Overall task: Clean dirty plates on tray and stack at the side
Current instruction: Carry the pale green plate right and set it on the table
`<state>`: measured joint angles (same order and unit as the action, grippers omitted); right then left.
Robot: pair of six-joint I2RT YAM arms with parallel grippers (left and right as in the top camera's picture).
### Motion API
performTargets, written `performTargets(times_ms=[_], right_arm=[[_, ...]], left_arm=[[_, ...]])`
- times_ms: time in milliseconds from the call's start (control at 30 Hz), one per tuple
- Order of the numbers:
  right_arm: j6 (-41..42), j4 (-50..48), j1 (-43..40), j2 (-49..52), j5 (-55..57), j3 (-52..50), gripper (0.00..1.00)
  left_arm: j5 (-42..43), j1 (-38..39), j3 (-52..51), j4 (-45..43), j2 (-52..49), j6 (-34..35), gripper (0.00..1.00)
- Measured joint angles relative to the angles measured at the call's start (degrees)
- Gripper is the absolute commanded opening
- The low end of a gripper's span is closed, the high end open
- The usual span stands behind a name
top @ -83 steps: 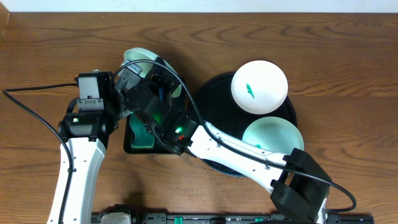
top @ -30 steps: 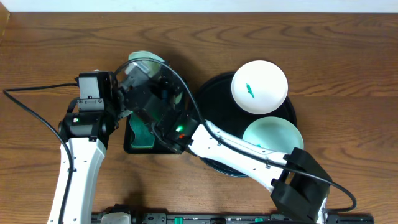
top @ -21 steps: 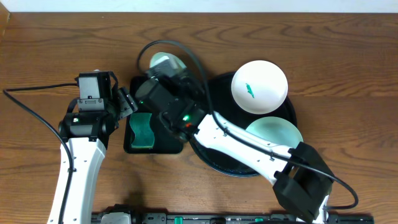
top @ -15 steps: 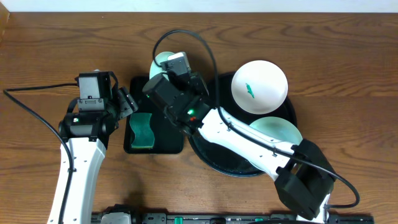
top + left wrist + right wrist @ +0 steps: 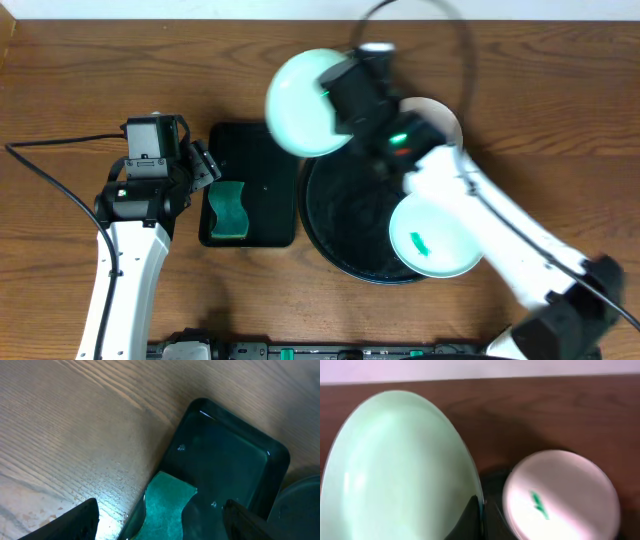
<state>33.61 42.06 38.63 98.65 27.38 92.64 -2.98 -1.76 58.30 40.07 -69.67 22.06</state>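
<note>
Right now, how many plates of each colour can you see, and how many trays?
Mint-green plates: 2
White plate: 1
Round black tray: 1
Rectangular black tray: 1
Total: 5

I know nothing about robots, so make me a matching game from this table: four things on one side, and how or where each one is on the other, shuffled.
Things:
1. green sponge
2. white plate
3. right gripper
4. left gripper

States:
a. open, holding nothing
b. shut on the mint-green plate at its rim
c. lying in the rectangular black tray
d. green smear at its centre

Pairs: 1-c, 2-d, 3-b, 4-a
</note>
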Motion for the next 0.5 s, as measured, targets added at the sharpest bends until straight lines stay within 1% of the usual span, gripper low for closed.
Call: performTargets(times_ms=[133, 267, 500], right_arm=[[2.71, 7.98, -8.24, -2.49, -6.34, 0.13, 0.01], [3.74, 14.32, -16.09, -2.49, -12.11, 0.13, 0.01], [2.99, 21.59, -29.64, -2.49, -15.72, 0.11, 0.01]], left_arm=[[0.00, 0.00, 0.00, -0.02, 0.00, 0.00, 0.79], [0.00, 0.00, 0.00, -0.02, 0.00, 0.00, 0.79], [0.00, 0.00, 0.00, 0.00, 0.00, 0.00, 0.79]])
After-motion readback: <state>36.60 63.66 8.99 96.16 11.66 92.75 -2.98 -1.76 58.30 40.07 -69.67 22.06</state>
